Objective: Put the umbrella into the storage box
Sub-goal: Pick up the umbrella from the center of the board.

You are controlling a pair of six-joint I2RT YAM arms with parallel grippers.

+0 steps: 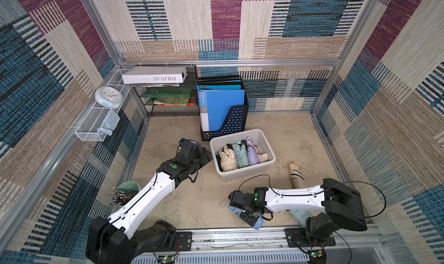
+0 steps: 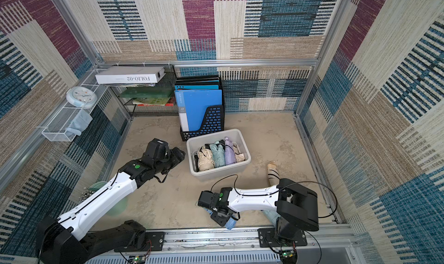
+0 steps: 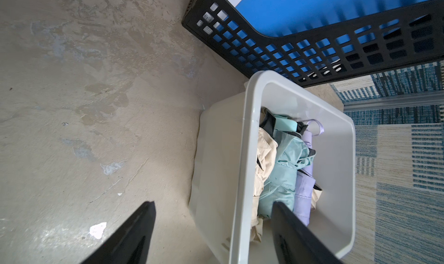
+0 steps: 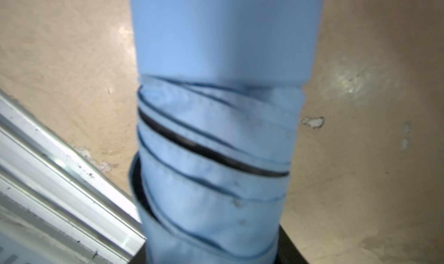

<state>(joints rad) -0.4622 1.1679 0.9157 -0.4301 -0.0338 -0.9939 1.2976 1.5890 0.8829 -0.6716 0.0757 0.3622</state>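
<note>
Blue umbrella [image 1: 257,223] | right end effector [image 1: 248,217] clamped on it (stretched low); left end effector [image 3: 212,204] apart

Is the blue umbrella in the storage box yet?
No, the blue umbrella is down by the front rail, well apart from the storage box.

High stereo pair, close wrist views; storage box [image 1: 241,175] in three

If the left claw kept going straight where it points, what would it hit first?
Probably the storage box: the left gripper, open, faces its near side wall. The exact height is hard to judge.
</note>
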